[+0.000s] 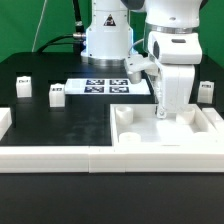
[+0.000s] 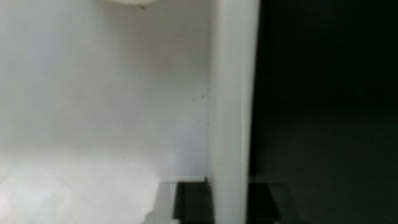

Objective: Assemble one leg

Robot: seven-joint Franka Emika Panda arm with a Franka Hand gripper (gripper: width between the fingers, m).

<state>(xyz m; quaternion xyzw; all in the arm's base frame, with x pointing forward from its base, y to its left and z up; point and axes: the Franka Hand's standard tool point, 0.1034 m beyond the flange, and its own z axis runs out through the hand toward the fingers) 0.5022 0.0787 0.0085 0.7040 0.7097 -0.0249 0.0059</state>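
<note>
Three small white legs with marker tags stand on the black table: two at the exterior view's left (image 1: 22, 87) (image 1: 56, 95) and one at the far right (image 1: 207, 90). The large white tray (image 1: 190, 130) with round corner holes lies at the front right. My gripper (image 1: 168, 115) points straight down onto the tray, far from the legs. In the wrist view the gripper (image 2: 231, 200) has its dark fingers (image 2: 192, 202) on either side of the tray's upright wall (image 2: 231, 100), pressed against it. It holds no leg.
The marker board (image 1: 105, 86) lies flat in front of the robot's base. A low white fence (image 1: 50, 158) runs along the table's front edge and turns up the left side (image 1: 5, 122). The tray sits against the fence at the front right.
</note>
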